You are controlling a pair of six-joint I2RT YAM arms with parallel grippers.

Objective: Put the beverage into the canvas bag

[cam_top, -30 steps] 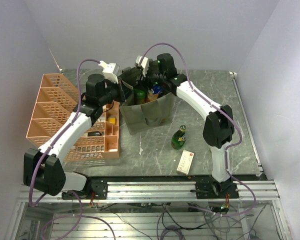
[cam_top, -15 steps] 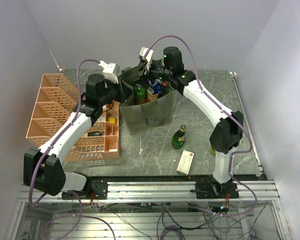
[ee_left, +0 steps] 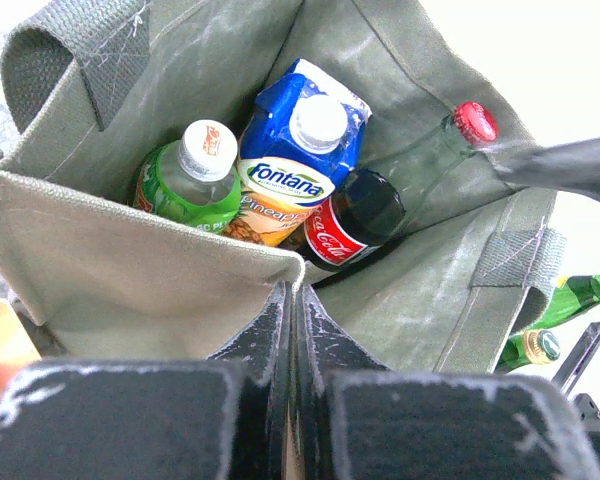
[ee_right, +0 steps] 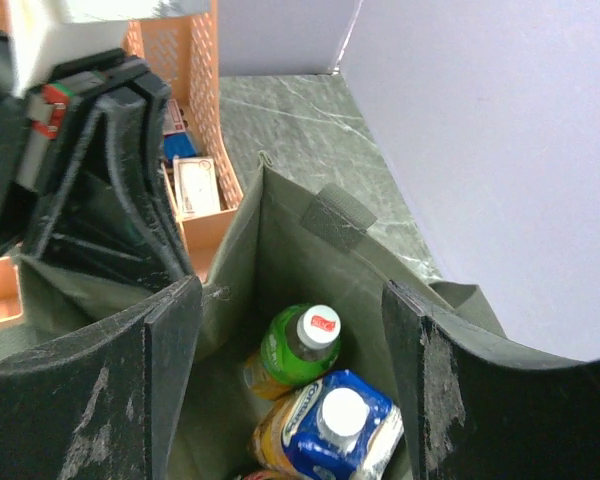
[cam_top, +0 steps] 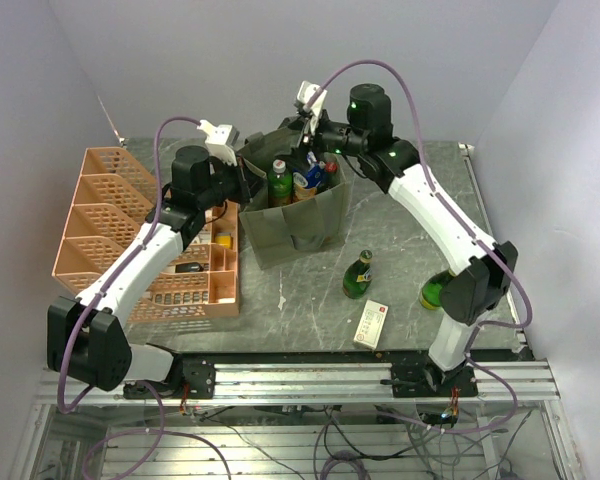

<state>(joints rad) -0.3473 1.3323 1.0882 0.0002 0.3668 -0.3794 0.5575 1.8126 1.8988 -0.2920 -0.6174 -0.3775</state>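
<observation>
Top view: the bag (cam_top: 292, 228) stands mid-frame, soft and saggy. Your left fingers (cam_top: 242, 182) are at its left rim and your right fingers (cam_top: 310, 155) over its mouth. A green glass bottle (cam_top: 357, 275) stands on the surface (cam_top: 400, 215), lower right of the bag. It is likely heavy, slick and breakable, so take it round the body under the shoulder.

Left wrist: the fingers are clamped on the rim. Inside sit a plastic bottle (ee_left: 190, 180), a carton (ee_left: 300, 150) and a cola bottle (ee_left: 365, 215).

Right wrist: the fingers are spread wide, holding nothing, above the open bag.
</observation>
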